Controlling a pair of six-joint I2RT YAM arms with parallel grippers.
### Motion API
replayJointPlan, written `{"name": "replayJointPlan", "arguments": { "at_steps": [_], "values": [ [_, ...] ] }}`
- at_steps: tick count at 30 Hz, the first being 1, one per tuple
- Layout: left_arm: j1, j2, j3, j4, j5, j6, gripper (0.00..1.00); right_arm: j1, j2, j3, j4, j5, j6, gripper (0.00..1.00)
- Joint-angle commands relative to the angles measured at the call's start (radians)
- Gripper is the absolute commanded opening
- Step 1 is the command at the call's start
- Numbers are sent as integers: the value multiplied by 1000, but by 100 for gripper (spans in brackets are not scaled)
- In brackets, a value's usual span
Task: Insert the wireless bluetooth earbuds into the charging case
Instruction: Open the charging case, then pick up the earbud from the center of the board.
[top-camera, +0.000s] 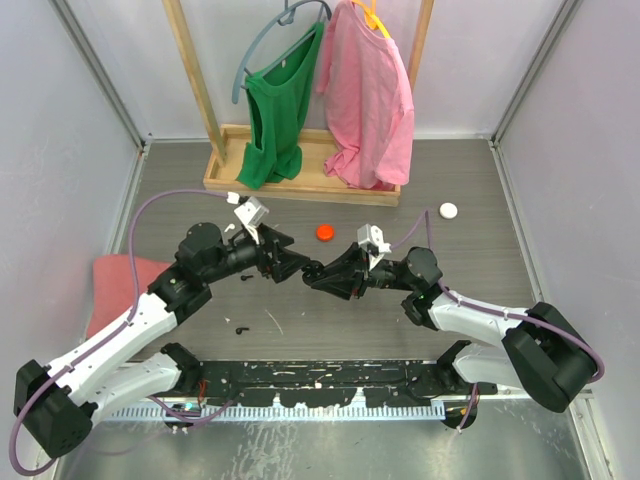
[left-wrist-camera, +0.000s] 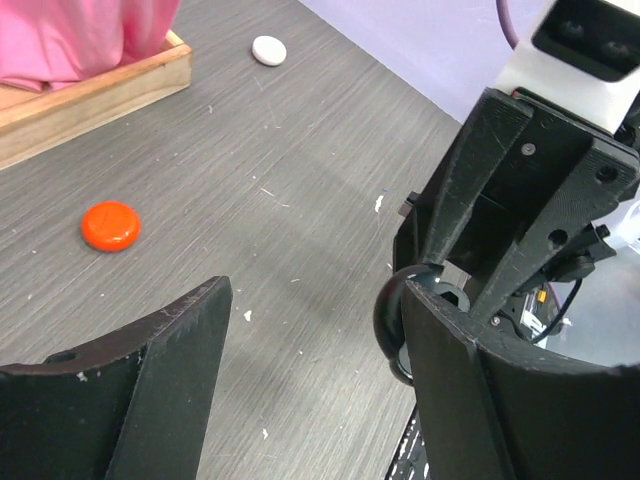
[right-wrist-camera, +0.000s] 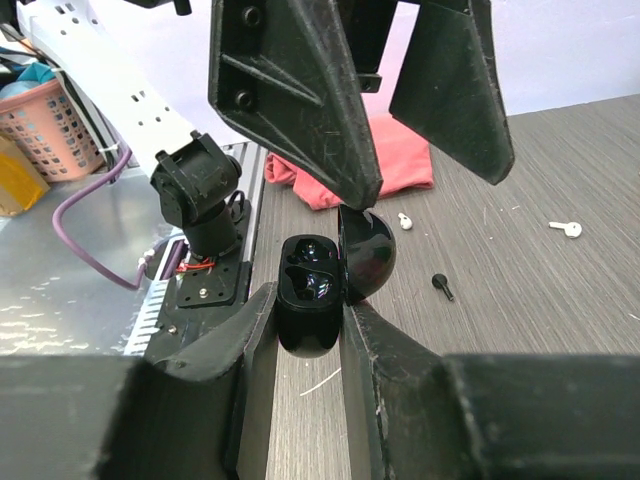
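Note:
My right gripper (right-wrist-camera: 308, 300) is shut on the black charging case (right-wrist-camera: 305, 265), held above the table with its lid (right-wrist-camera: 368, 252) open and both wells showing empty. My left gripper (left-wrist-camera: 315, 300) is open and empty, its jaws set wide just beyond the case (left-wrist-camera: 392, 320); its fingers (right-wrist-camera: 290, 90) hang over the case in the right wrist view. On the table lie two black earbuds (right-wrist-camera: 441, 285) and two white earbuds (right-wrist-camera: 405, 221) (right-wrist-camera: 567, 228). In the top view the two grippers meet at mid-table, left (top-camera: 293, 265) and right (top-camera: 320, 275), with one black earbud (top-camera: 240, 328) nearer the front.
An orange puck (top-camera: 324, 232) and a white puck (top-camera: 448, 210) lie behind the grippers. A wooden tray (top-camera: 300, 185) with a rack of green and pink shirts stands at the back. A red cloth (top-camera: 120, 280) lies at the left. A thin white fleck (top-camera: 275, 322) is near one black earbud.

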Motion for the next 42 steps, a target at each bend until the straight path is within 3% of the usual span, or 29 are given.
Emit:
{"name": "replayJointPlan", "arguments": {
  "at_steps": [1, 8, 19, 30, 42],
  "values": [
    [6, -18, 44, 31, -34, -4, 72, 6, -1, -4, 55, -7, 2, 9],
    [6, -23, 50, -16, -50, -21, 76, 7, -3, -9, 18, 57, -32, 9],
    [6, -42, 129, -369, -282, -120, 79, 6, 14, -22, 2, 132, -70, 9],
    [6, -8, 157, -845, -577, -459, 80, 6, 37, -21, -16, 164, -91, 9],
    [6, -9, 29, -1006, -651, -785, 83, 5, 50, -16, -34, 173, -101, 9]
  ]
}}
